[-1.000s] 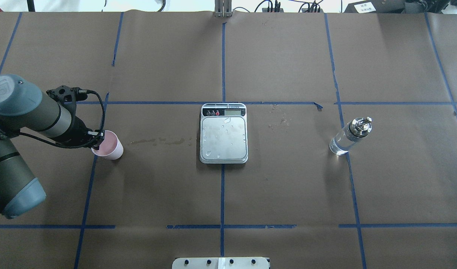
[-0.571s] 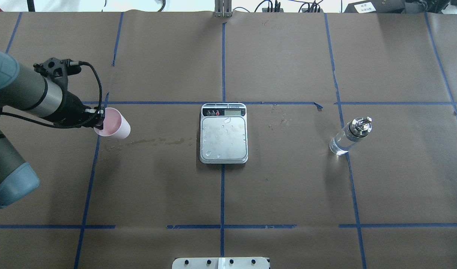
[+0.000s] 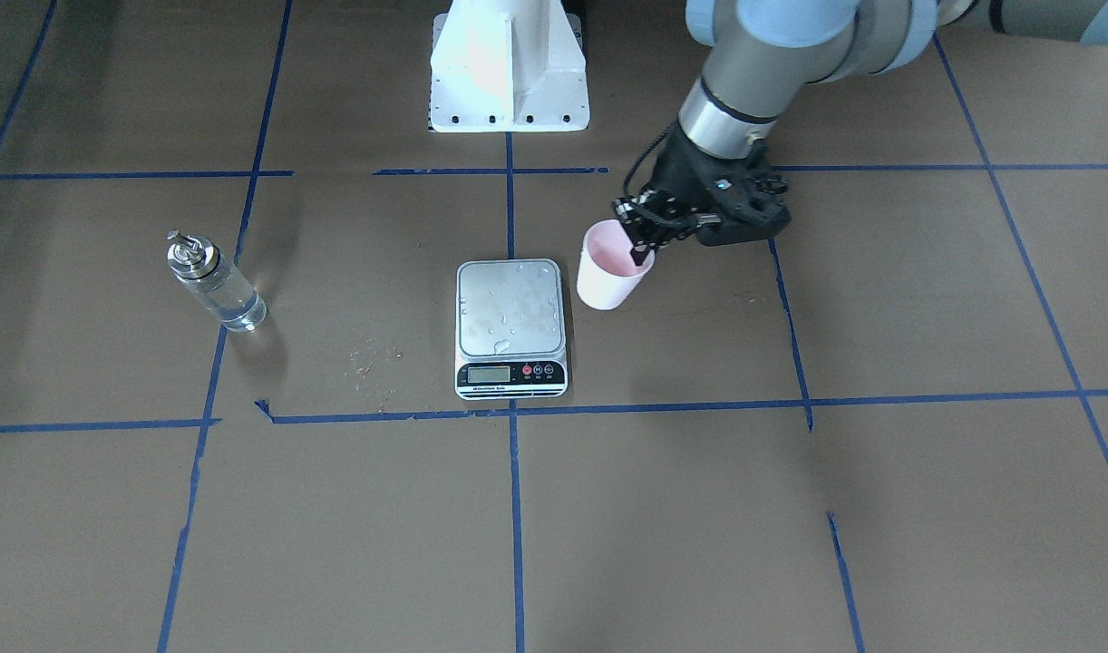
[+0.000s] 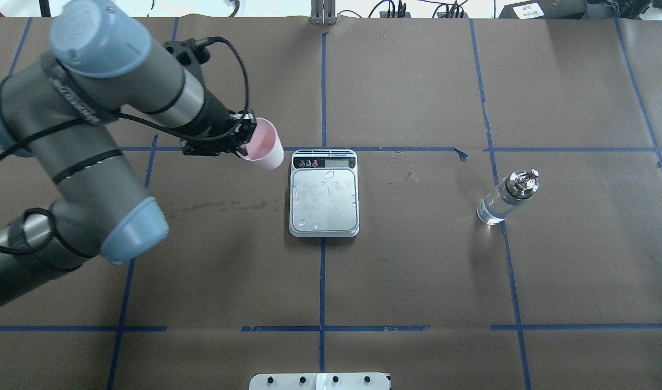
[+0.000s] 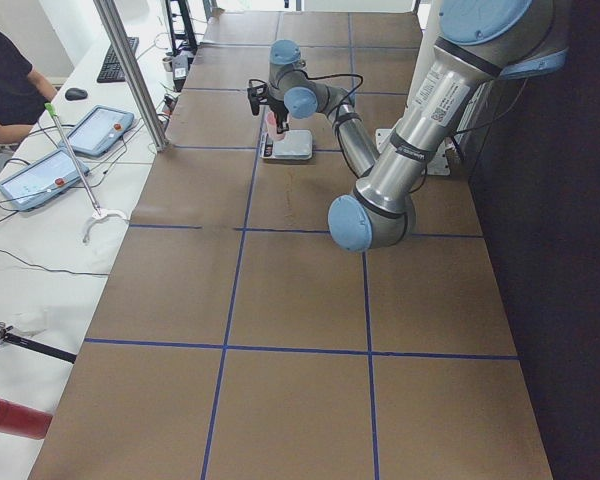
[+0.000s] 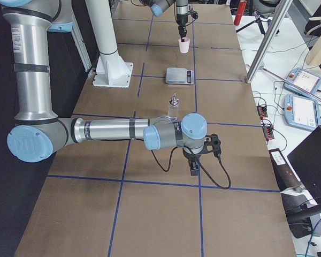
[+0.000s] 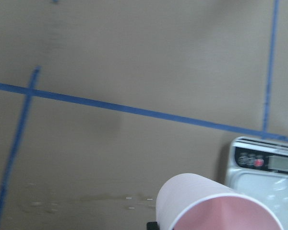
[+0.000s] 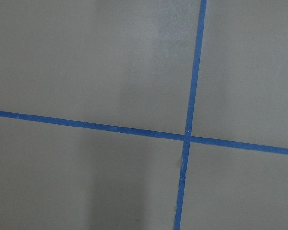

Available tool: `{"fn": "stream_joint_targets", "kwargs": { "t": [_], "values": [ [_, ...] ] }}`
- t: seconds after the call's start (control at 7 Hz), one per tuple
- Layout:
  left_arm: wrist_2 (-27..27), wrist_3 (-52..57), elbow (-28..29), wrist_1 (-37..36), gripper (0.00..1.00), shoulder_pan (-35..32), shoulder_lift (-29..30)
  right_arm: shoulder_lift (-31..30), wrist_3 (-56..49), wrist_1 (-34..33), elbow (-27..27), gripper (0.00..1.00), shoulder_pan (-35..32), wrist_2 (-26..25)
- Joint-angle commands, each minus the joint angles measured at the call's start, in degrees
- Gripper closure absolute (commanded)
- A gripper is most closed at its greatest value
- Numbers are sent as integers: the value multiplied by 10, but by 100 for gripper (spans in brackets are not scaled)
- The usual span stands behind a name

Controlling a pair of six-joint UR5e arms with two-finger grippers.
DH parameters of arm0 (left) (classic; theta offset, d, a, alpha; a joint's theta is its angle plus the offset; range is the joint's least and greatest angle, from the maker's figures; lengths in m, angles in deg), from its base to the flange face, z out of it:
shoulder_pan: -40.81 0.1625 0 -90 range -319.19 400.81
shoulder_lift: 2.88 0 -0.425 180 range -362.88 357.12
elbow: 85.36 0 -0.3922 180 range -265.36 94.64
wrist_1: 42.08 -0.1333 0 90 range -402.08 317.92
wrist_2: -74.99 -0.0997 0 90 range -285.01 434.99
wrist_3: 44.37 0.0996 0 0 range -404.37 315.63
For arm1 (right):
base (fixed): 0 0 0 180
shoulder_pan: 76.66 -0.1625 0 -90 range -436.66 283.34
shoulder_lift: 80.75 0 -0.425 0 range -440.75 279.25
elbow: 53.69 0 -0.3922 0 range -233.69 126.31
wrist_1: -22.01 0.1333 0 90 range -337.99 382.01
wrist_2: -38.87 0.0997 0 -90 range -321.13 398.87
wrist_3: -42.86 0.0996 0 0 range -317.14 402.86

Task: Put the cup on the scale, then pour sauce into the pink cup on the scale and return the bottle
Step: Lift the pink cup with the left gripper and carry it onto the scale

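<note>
Left gripper (image 4: 243,142): black, two thin fingers; the jaws are closed narrowly on the rim of the cup, with one finger seen inside the rim and one outside
Cup (image 4: 263,145): small and tapered, matte like paper, pale pink inside and whitish-pink outside; it is held just beside the scale, near the corner at the display end, on the robot's left, and not on the platform; its mouth is turned upward
Scale (image 4: 324,200): flat and square with rounded corners; a smooth silver-grey platform is set on a white body, with a black strip that carries a grey display (image 4: 336,163) and small round buttons (image 4: 308,164)
Drops (image 4: 327,175): clear beads are scattered over the platform
Bottle (image 4: 505,199): a clear glass cylinder, standing upright, well apart from the scale on the robot's right; it is closed by a shiny metal cap (image 4: 520,180) with a thin spout
Sauce (image 4: 491,211): colourless like water, seen through the glass in the lower part
Right gripper (image 6: 194,170): shown only in the side view, pointing down over the table; the state of its jaws cannot be told
Table (image 4: 417,281): covered with matte brown paper, divided by blue tape lines (image 4: 322,281); a darker wet stain (image 4: 228,205) is seen beside the scale
</note>
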Motion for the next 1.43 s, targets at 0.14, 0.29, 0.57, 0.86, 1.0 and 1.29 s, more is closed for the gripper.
{"fn": "stream_joint_targets", "kwargs": {
  "t": [0.14,0.29,0.57,0.86,1.0,1.29],
  "values": [
    [-83,-70,93,0,100,88,68,-1,0,0,-1,0,0,10],
    [-84,-68,97,1,100,89,66,-1,0,0,0,0,-1,13],
    [-82,-65,107,4,100,91,68,0,0,0,-1,0,-1,13],
    [-82,-62,115,18,100,94,67,1,0,0,-1,0,0,14],
    [-82,-62,118,33,100,94,63,1,0,0,-1,0,0,16],
    [-82,-62,132,67,51,94,61,1,0,0,-1,0,0,15]
  ]
}}
